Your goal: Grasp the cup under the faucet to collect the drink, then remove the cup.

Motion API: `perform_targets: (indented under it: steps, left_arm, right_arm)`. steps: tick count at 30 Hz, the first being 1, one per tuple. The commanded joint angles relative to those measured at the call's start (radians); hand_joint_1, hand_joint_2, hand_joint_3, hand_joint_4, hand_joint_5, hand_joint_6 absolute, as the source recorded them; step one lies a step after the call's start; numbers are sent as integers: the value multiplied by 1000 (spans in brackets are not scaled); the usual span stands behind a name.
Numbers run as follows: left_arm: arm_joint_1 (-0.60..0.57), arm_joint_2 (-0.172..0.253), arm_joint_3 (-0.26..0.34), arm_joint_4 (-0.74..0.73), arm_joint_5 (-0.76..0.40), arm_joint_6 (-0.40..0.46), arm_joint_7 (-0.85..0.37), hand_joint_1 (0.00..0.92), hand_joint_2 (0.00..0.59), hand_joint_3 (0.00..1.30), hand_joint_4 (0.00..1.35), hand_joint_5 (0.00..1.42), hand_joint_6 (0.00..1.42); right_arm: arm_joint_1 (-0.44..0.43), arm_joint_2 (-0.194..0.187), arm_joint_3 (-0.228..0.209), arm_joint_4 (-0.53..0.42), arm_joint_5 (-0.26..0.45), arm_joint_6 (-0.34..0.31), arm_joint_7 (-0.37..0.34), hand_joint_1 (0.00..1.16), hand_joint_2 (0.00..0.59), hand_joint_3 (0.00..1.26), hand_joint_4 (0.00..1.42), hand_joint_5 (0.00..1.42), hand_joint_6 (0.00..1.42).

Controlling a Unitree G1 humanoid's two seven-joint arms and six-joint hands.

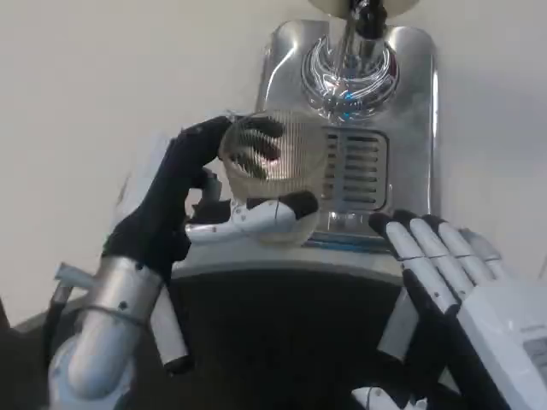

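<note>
My left hand grips a clear ribbed cup, with dark fingers wrapped behind it and a white thumb across its front. The cup hangs over the left part of the silver drip tray, beside the slotted grate. It sits below and left of the chrome faucet at the top. My right hand is open at the lower right, its fingers stretched out toward the tray's front edge and touching nothing.
The white table spreads to the left and right of the tray. A dark curved body edge fills the bottom of the view.
</note>
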Motion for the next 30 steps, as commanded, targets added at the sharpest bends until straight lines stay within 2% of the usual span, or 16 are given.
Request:
perform_targets:
  steps: [1,4,6,12,14,18,23,28,30]
  left_arm:
    - [-81,-11,-18,97,16,-70,41,776,112,976,1238,1353,1424]
    - [-139,-16,-31,188,26,-108,54,776,112,978,1238,1353,1424]
    - [-170,-14,-36,242,32,-134,61,776,112,981,1238,1353,1424]
    - [-240,-30,-51,377,40,-189,90,776,113,988,1238,1353,1424]
    - [-263,-42,-62,412,47,-204,107,776,113,989,1238,1353,1424]
    - [-303,-51,-74,464,63,-232,133,776,113,990,1247,1353,1424]
    - [-357,-58,-77,527,73,-256,150,776,113,991,1252,1353,1424]
    - [-424,-62,-84,631,80,-286,168,773,112,991,1252,1353,1424]
    - [-445,-62,-90,665,85,-297,174,771,111,992,1252,1353,1424]
  right_arm:
    - [10,5,-3,-15,0,8,-6,419,355,46,11,25,48]
    - [15,6,-5,-21,1,11,-5,404,366,46,11,27,48]
    - [20,5,-11,-26,2,14,-5,419,339,46,11,27,48]
    - [36,10,-18,-32,4,19,-10,437,334,46,11,38,48]
    - [39,13,-14,-34,1,19,-8,414,374,46,12,38,48]
    - [42,17,-7,-34,-4,19,-5,391,382,46,9,38,48]
    - [15,-18,-16,-33,12,7,22,389,397,46,2,38,48]
    - [-16,-25,-21,-27,21,22,37,449,347,46,0,38,48]
    - [-25,-24,-17,-23,20,22,39,473,348,57,2,38,48]
